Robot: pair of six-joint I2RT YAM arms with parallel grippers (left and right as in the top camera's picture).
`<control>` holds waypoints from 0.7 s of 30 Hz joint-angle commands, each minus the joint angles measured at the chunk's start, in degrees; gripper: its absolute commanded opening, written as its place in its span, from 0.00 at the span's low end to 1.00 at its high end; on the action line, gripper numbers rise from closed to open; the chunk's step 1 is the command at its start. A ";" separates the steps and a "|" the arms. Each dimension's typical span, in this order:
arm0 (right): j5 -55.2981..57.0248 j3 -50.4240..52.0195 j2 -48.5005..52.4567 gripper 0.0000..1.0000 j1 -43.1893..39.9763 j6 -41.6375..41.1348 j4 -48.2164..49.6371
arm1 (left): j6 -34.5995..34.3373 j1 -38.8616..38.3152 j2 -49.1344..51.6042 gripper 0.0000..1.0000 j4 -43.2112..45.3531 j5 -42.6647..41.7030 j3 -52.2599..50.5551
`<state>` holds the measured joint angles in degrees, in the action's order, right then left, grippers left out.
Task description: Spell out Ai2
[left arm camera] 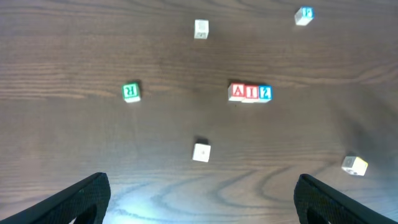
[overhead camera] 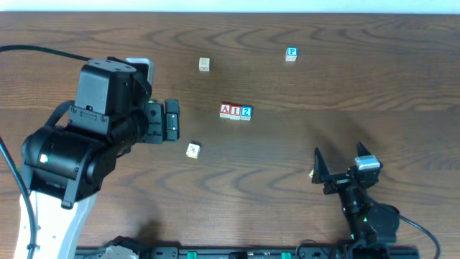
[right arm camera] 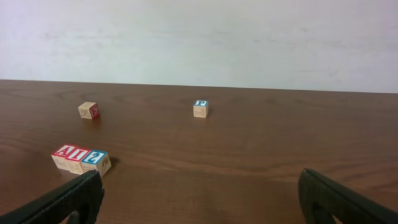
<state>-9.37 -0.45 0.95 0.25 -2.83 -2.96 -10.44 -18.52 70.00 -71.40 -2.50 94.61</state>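
Observation:
Three blocks stand touching in a row mid-table: red A (overhead camera: 226, 111), red I (overhead camera: 236, 111), blue 2 (overhead camera: 246, 111). The row also shows in the left wrist view (left arm camera: 249, 93) and in the right wrist view (right arm camera: 81, 158). My left gripper (overhead camera: 172, 121) is open and empty, left of the row and well apart from it; its fingers frame bare table in the left wrist view (left arm camera: 199, 205). My right gripper (overhead camera: 338, 164) is open and empty near the front right of the table, and its wrist view (right arm camera: 205, 199) shows nothing between the fingers.
Loose blocks lie around: one at the back (overhead camera: 205, 65), a blue-lettered one at the back right (overhead camera: 291, 54), a pale one in front of the left gripper (overhead camera: 192, 150), and a small one by the right gripper (overhead camera: 312, 173). A green R block (left arm camera: 130, 92) shows fully only in the left wrist view.

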 commanded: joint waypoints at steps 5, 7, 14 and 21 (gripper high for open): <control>0.35 0.13 -0.61 0.99 0.31 -0.96 -0.28 | 4.39 -0.68 -5.09 0.96 2.34 6.36 1.03; 0.35 0.13 -0.61 0.99 0.31 -0.98 -0.28 | 6.82 -0.68 -6.99 0.95 4.72 6.34 0.59; 0.35 0.13 -0.61 0.99 0.31 -0.96 -0.28 | 13.46 -0.68 -19.23 0.95 21.22 6.34 -10.19; 0.35 0.13 -0.61 0.99 0.31 -0.96 -0.28 | 20.13 -0.59 -34.03 0.96 47.08 5.86 -32.11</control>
<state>-9.17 -0.45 0.86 0.25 -2.83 -3.03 5.32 -18.98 39.38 -28.56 3.22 68.77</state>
